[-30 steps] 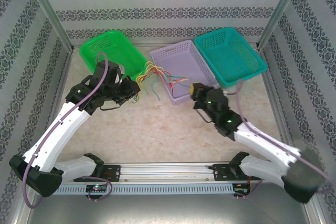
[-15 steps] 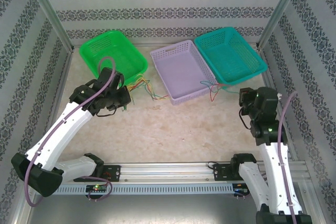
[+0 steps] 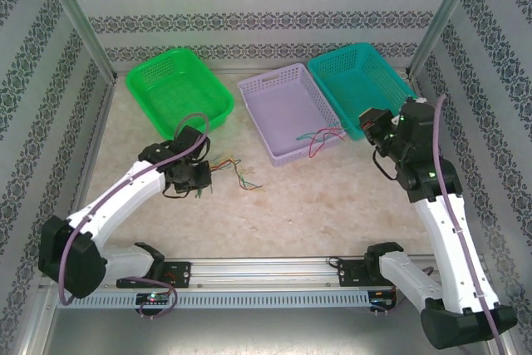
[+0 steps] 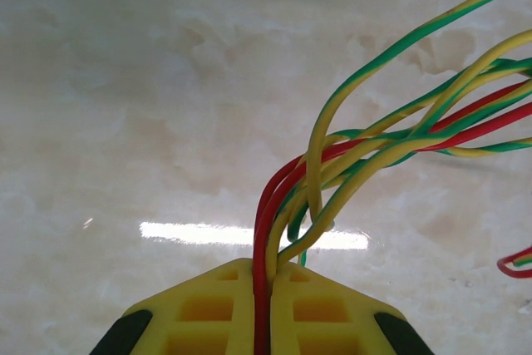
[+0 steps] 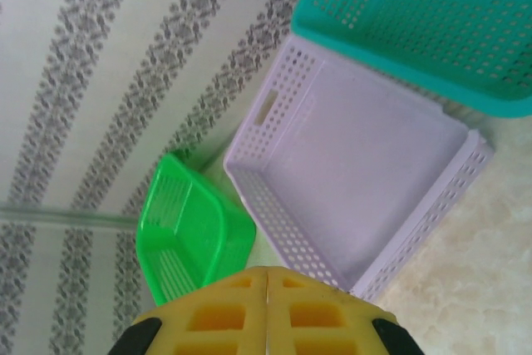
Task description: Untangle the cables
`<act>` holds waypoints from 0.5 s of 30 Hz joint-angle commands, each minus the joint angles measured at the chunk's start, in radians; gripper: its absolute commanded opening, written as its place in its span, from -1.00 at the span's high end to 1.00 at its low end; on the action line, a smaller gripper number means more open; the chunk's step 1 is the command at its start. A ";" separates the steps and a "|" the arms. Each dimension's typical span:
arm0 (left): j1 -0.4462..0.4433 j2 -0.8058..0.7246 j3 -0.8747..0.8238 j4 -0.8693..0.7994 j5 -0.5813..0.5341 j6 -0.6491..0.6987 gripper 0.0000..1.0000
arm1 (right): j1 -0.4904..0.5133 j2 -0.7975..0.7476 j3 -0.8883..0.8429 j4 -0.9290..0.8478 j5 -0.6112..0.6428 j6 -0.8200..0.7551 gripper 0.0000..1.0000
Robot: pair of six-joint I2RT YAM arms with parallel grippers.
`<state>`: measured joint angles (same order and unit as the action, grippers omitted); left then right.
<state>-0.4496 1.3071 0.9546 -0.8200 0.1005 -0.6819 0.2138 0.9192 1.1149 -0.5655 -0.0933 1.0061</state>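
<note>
With the left end effector (image 4: 262, 282) clamped on the red, green and yellow cables (image 4: 263, 247) low over the bench (image 3: 291, 205), treat that pinch as a fixed anchor and avoid dragging the fanned-out bundle. Move the right end effector (image 5: 267, 282), closed on the red-and-green cable hanging from its fingertips, from beside the teal basket (image 3: 362, 85) to the fanned-out bundle. Part the pads first, take one strand only, then draw slowly away from the anchor, easing off at any snag.
</note>
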 commanded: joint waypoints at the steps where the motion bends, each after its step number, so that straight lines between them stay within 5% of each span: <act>1: 0.006 0.051 -0.003 0.112 0.010 0.025 1.00 | 0.079 0.017 -0.006 0.019 0.073 -0.024 1.00; 4: 0.005 0.076 -0.003 0.128 0.010 0.036 0.92 | 0.182 0.040 -0.038 0.035 0.137 -0.004 1.00; 10: 0.006 0.088 0.015 0.097 0.003 0.049 0.10 | 0.321 0.077 -0.133 0.110 0.225 0.047 1.00; 15: 0.006 0.046 0.047 0.065 -0.002 0.045 -0.16 | 0.360 0.130 -0.168 0.146 0.228 0.055 1.00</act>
<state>-0.4496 1.3918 0.9581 -0.7288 0.1040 -0.6498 0.5594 1.0348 0.9638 -0.4763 0.0868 1.0439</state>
